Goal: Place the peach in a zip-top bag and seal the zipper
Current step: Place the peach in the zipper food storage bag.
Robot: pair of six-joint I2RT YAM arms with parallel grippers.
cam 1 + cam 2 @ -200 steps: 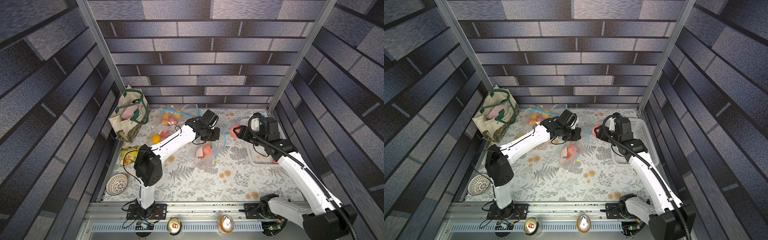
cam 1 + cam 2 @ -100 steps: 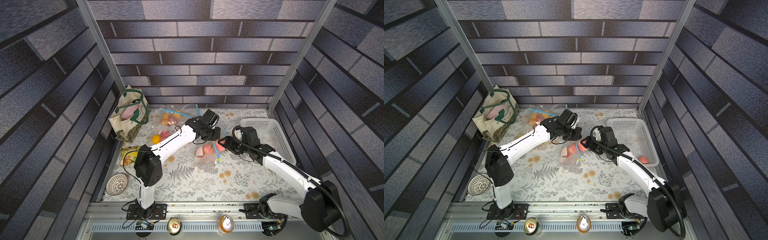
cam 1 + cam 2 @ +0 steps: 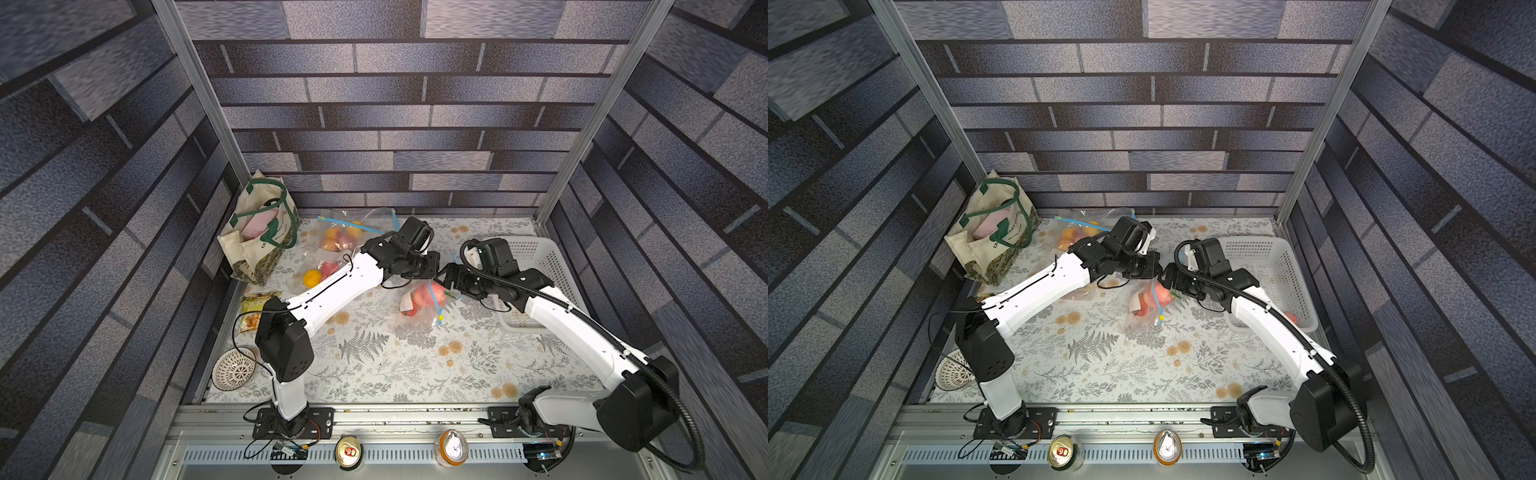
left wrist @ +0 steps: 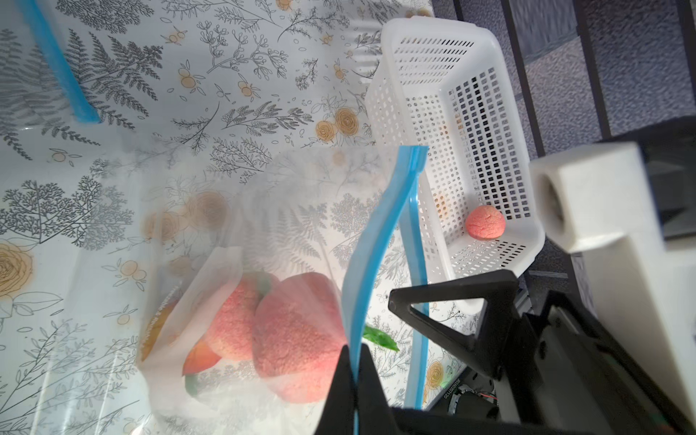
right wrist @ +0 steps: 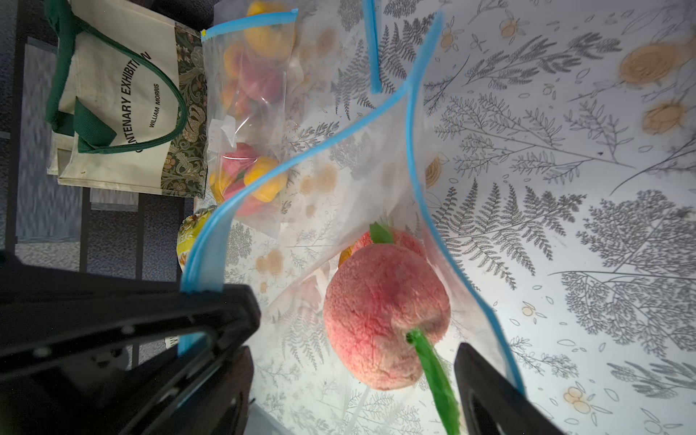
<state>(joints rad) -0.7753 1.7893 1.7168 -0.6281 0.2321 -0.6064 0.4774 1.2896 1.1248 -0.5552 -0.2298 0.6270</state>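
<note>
The clear zip-top bag (image 3: pixel 415 316) with a blue zipper strip (image 4: pixel 371 244) hangs mouth-up over the floral mat, and peaches lie in its bottom. My left gripper (image 4: pixel 354 352) is shut on one side of the zipper strip and holds the mouth up, as both top views show (image 3: pixel 435 268) (image 3: pixel 1158 270). My right gripper (image 5: pixel 354 350) is open at the bag's mouth (image 3: pixel 448 277). The pink peach (image 5: pixel 384 324) with its green leaf (image 5: pixel 433 361) sits inside the mouth between the spread jaws, with a gap on each side.
A white perforated basket (image 3: pixel 557 266) at the right holds another peach (image 4: pixel 485 222). Two more filled zip bags (image 3: pixel 340 239) and a cream tote (image 3: pixel 262 232) stand at the back left. A snack packet (image 3: pixel 255 303) and a white strainer (image 3: pixel 234 369) lie along the left edge.
My right arm swung from over the basket to the bag's mouth with the peach, then spread its jaws off it. The left gripper kept its hold on the zipper and rose a little.
</note>
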